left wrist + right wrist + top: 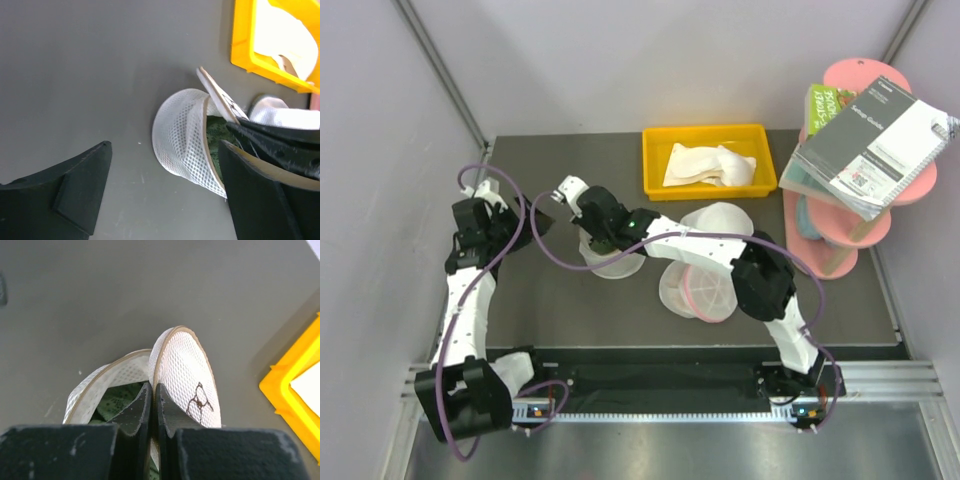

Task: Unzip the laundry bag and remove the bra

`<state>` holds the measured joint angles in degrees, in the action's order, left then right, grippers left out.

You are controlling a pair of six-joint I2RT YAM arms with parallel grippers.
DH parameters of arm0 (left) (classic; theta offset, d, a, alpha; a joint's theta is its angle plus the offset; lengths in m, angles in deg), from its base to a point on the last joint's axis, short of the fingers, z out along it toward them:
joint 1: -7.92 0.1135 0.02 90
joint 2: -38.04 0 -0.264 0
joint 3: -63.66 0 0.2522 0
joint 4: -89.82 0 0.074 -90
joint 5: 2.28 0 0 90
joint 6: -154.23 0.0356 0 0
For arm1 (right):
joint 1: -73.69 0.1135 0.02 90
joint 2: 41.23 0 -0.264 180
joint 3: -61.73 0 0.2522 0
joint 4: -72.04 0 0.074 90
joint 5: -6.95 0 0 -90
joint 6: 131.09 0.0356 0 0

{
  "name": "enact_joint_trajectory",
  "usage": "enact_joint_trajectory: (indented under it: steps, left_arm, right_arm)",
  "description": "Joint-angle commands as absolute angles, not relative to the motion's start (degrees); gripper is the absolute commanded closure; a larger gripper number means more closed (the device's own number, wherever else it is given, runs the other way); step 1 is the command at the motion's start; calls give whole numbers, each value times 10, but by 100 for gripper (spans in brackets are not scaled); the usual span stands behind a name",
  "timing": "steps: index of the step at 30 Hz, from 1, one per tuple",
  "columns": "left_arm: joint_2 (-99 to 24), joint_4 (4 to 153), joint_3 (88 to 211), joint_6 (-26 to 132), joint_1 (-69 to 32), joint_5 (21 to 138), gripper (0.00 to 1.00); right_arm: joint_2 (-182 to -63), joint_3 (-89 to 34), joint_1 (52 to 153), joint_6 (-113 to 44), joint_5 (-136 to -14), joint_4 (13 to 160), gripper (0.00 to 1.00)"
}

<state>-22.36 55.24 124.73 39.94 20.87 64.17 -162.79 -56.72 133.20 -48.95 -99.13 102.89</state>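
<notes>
Left gripper [165, 146] – fingers spread wide, nothing pinched, well above the dark table [550, 300] at the left, aimed at the laundry bag [617, 266] just ahead. The bag lies left of table centre with its beige-rimmed flap standing upright and a dark mark on the flap's face. It is open, and green lacy fabric [216, 131] shows inside. Right gripper [152, 388] – fingers pressed together, pinching the bag's beige rim where the raised flap meets the body; the right arm reaches across from the right base.

On either side of that arm's forearm:
- A pink-rimmed mesh bag [705, 296] lies flat, near the front.
- A plain white mesh bag [722, 218] sits behind it, partly under the arm.

At the back, a yellow bin [705, 131] holds a crumpled white cloth [705, 166]. At the far right a pink tiered stand [840, 246] carries a spiral-bound guide [875, 145] tilted on top, with a green booklet [820, 106] poking out behind it.
</notes>
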Motion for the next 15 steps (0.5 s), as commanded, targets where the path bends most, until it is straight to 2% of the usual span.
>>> enact_joint_trajectory:
  steps: [1, 6, 15]
  left_arm:
    - [-223, 607, 1232, 388, 209, 581, 13]
    - [-234, 628, 1223, 362, 170, 573, 16]
    - [-287, 697, 1195, 312, 63, 642, 17]
  right_arm:
    - [-1574, -557, 1339, -462, -1050, 975, 100]
    - [-1538, -522, 1339, -443, -1077, 957, 100]
    - [-1476, -455, 1342, -415, -1101, 936, 100]
